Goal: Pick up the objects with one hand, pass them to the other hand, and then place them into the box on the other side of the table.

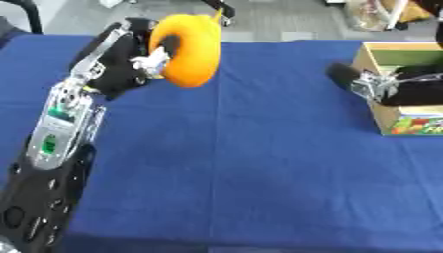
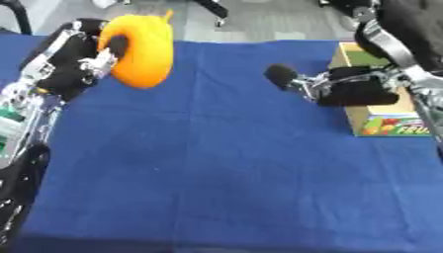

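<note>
While the left hand (image 1: 121,59) holds the orange toy fruit aloft above the blue counter (image 1: 259,148), fingers curled around its side, the right hand (image 2: 350,89) waits empty beside the box (image 2: 380,118), fingers stretched toward it. With both hands well apart, a release before the right hand has closed on the fruit would likely drop it onto the counter.

I work in what looks like a lab or office test room: a table (image 1: 259,148) draped in blue cloth, grey floor (image 1: 286,20) beyond its far edge, and the black wheeled base of a chair (image 2: 212,10) standing there.
</note>
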